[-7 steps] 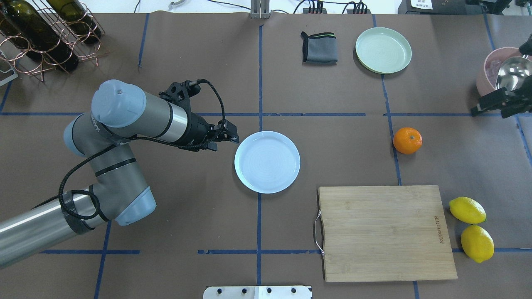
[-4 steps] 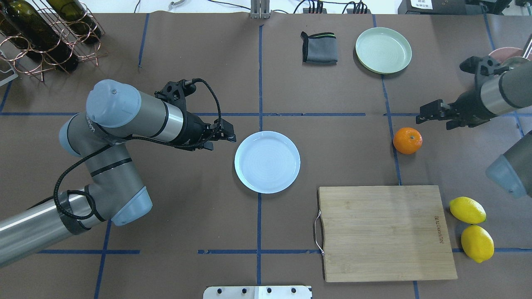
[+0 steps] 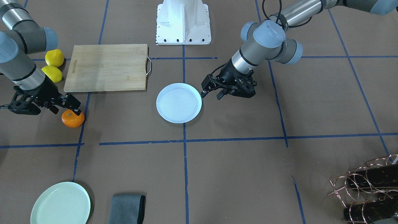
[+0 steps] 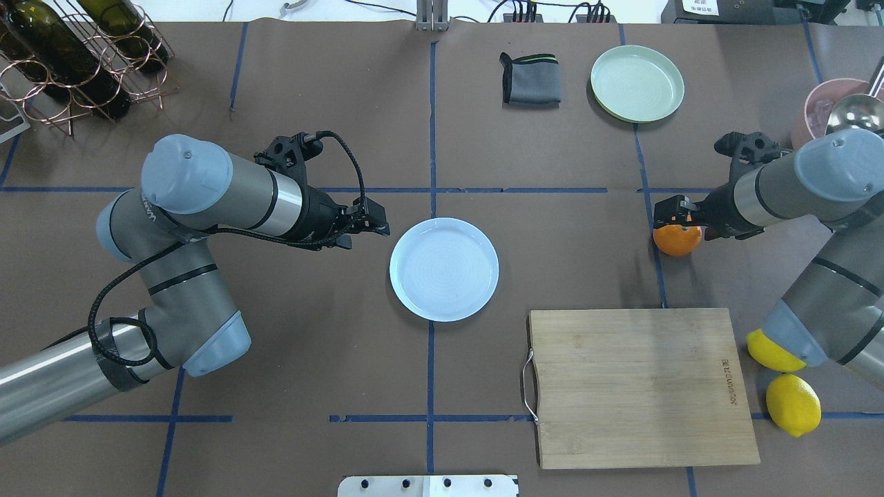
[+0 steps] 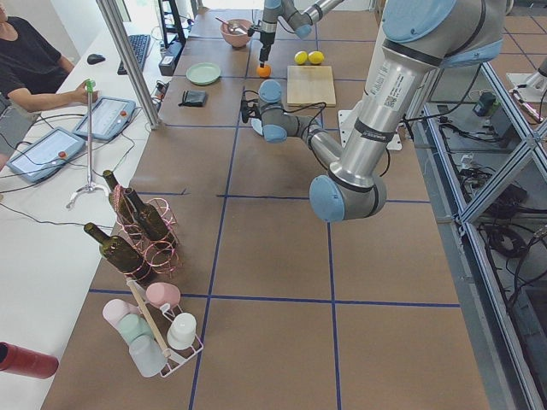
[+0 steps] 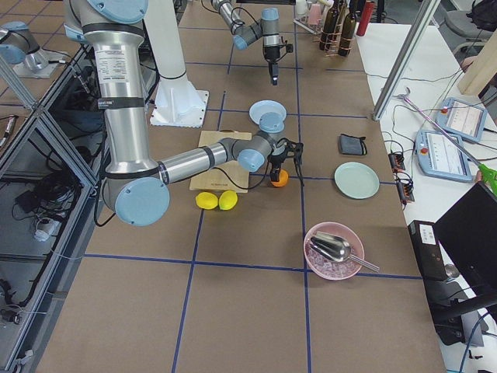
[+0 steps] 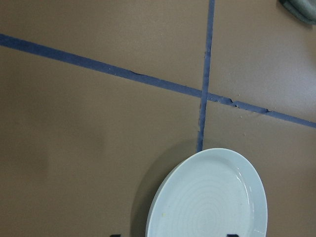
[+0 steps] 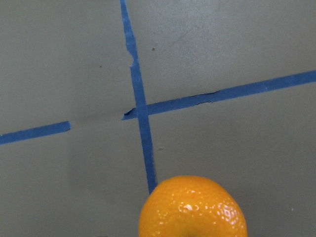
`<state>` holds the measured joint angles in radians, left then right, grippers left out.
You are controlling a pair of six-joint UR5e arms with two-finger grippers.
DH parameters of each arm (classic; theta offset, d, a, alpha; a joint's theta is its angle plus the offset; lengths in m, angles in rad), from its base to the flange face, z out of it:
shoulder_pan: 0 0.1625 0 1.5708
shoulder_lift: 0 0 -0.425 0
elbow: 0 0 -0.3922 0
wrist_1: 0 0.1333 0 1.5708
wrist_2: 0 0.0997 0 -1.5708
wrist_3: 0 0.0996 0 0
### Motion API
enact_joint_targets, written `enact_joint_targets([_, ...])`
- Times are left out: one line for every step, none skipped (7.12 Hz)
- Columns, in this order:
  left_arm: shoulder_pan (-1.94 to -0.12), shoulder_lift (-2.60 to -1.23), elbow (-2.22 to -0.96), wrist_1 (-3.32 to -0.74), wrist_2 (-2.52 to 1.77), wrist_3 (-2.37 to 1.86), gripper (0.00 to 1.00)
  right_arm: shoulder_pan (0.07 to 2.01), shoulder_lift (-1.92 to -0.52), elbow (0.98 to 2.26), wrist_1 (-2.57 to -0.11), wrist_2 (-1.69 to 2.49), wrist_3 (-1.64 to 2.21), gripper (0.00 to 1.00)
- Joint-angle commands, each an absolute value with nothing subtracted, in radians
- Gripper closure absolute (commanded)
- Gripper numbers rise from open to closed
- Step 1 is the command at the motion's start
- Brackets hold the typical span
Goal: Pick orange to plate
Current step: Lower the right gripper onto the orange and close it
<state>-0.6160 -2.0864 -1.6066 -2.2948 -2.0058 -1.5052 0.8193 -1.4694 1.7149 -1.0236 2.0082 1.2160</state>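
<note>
Small round bright-orange orange (image 4: pixel 678 243) is on the brown paper worktop (image 4: pixel 552 241), sitting on a blue tape line. It is well to the right of the round white shallow plate (image 4: pixel 444 269) and just beyond the far right corner of the bamboo cutting board (image 4: pixel 639 386). Change in the last second: the right arm swung in from the far right edge, and the right end effector (image 4: pixel 673 215) now sits directly over the orange. It covers the fruit's top in the overhead view and is right at it in the front view. The right wrist camera shows the orange (image 8: pixel 192 207) at the bottom centre, so alignment looks decent. The jaws appear spread and hold nothing, and the fruit looks still seated on the worktop, so I'd call this pre-grasp. Next up would be the final drop, closing on the fruit and then a carry left to the plate. The orange is round and could roll if a finger clips it off-centre. The left end effector (image 4: pixel 376 224) has backed off slightly. It hangs just left of the plate rim with jaws apart and empty, touching nothing. The plate is bare and nothing lies between it and the orange. Two yellow lemons (image 4: pixel 793 404) sit near right, one partly under the right arm's elbow, not in the way.
</note>
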Motion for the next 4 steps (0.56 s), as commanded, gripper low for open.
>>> enact_joint_targets([-0.617, -2.086, -1.608, -2.293, -2.005, -1.508, 0.23, 0.811, -1.479, 1.721, -1.029, 1.991, 1.218, 0.0])
enact_joint_targets([-0.617, -2.085, -1.617, -2.293, -2.003, -1.509, 0.21, 0.808, -1.477, 1.717, -1.029, 1.99, 1.212, 0.0])
enact_joint_targets([-0.617, -2.085, -1.623, -2.293, -2.003, -1.509, 0.21, 0.807, -1.474, 1.713, -1.031, 1.99, 1.209, 0.0])
enact_joint_targets([-0.617, -2.076, -1.623, -2.293, -2.003, -1.509, 0.21, 0.804, -1.473, 1.709, -1.032, 1.988, 1.207, 0.0])
